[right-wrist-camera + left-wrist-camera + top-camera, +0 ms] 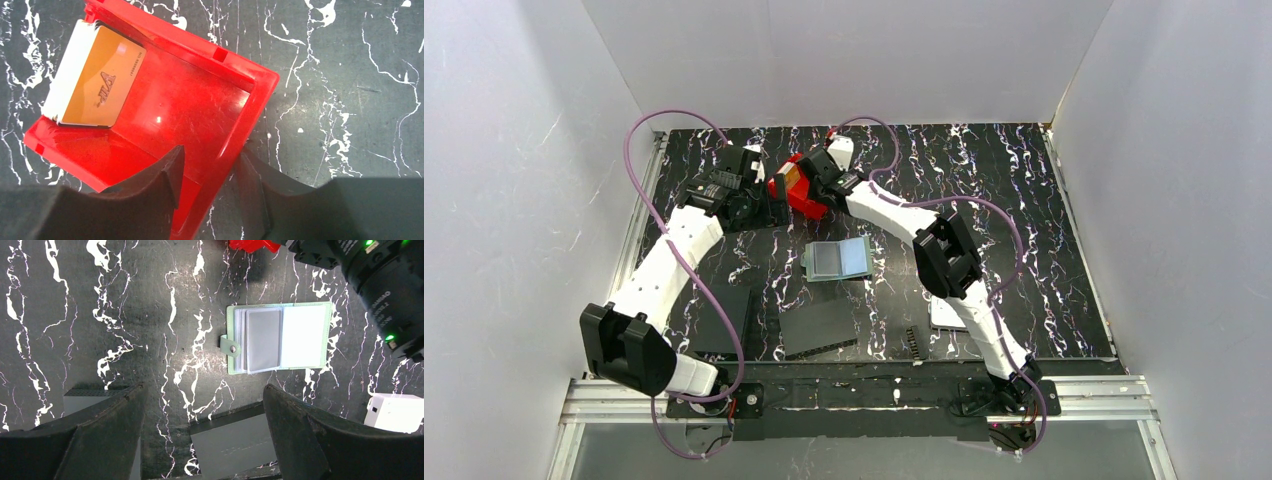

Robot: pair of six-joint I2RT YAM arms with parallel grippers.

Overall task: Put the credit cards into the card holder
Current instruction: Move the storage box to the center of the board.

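The red bin (200,100) stands at the back middle of the table (802,192). An orange credit card (100,80) lies on a white card (60,80) in its far left corner. My right gripper (210,155) straddles the bin's near wall, one finger inside and one outside, closing on it. The grey-green card holder (305,335) lies open on the table (836,258), a grey card in one pocket. My left gripper (205,390) (762,195) is wide open and empty above the table, left of the bin.
Two flat black rectangles (819,328) (722,320) lie near the front edge. A white rounded box (395,412) sits under my right arm (946,315). White walls enclose the marbled black table.
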